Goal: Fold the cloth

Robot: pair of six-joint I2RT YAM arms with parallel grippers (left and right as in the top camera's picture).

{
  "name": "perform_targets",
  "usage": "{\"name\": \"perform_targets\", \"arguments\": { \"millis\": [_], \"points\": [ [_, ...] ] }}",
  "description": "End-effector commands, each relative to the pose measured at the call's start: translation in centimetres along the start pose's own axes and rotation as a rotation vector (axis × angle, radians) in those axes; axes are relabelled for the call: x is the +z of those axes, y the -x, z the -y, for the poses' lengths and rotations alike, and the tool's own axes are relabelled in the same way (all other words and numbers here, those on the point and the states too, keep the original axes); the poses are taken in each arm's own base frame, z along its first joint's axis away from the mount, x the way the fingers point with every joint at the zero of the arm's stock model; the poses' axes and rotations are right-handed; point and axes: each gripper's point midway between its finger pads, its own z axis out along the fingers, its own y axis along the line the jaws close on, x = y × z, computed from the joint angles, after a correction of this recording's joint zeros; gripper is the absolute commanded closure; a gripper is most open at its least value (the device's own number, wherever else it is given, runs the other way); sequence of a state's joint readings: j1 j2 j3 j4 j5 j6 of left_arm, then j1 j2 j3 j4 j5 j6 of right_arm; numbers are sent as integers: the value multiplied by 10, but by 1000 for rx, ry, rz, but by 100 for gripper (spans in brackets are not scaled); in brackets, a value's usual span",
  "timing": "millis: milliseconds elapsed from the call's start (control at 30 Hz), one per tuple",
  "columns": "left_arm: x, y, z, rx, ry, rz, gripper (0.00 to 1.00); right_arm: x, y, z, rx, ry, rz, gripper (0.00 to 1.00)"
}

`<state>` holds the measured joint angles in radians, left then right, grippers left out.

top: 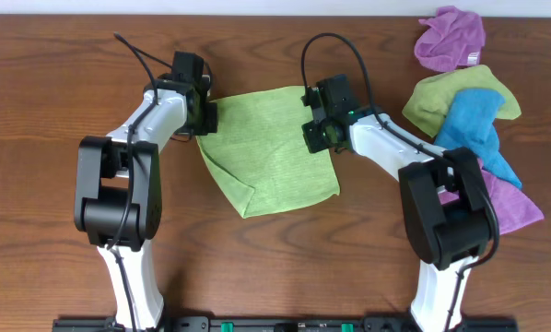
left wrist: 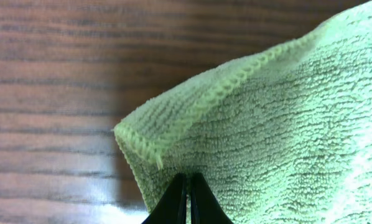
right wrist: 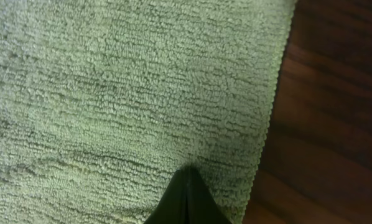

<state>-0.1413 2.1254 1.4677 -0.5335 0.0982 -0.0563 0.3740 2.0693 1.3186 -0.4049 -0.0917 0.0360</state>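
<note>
Both finger pairs pressed shut. Left gripper [left wrist: 187, 183] tips just inside cloth [left wrist: 285, 124] corner; right gripper [right wrist: 187, 177] tips near cloth's edge.

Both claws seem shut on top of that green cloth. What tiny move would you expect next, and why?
Probably a slight lift of both arms together. The left gripper and right gripper are shut, apparently resting on the far side of the cloth, which lies mostly flat. Rising first would let them open and grip that side, to carry it over toward the near edge.
</note>
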Motion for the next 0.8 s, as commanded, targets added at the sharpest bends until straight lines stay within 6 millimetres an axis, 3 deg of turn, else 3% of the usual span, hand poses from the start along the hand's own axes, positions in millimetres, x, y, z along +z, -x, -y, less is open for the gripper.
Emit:
{"name": "perform_targets", "arguments": {
  "millis": [0,100,333,500,667,767],
  "points": [
    [14,-7,0,-9,3,-19,94,17,-31,5,-18,-32,-98,99],
    [14,-3,0,-9,1,-1,94,9,-22,4,-18,-32,-88,99],
    [8,14,-3,-6,24,61,94,-33,20,-1,-39,-30,-18,99],
    [-9,42,2,-6,12,128,94,-68,44,-4,-69,-37,29,99],
    [-63,72,14,-21,-22,172,94,-122,54,4,-66,-110,60,99],
    [-106,67,34,1,-90,151,94,-159,43,4,-65,-127,50,99]
  ]
}}
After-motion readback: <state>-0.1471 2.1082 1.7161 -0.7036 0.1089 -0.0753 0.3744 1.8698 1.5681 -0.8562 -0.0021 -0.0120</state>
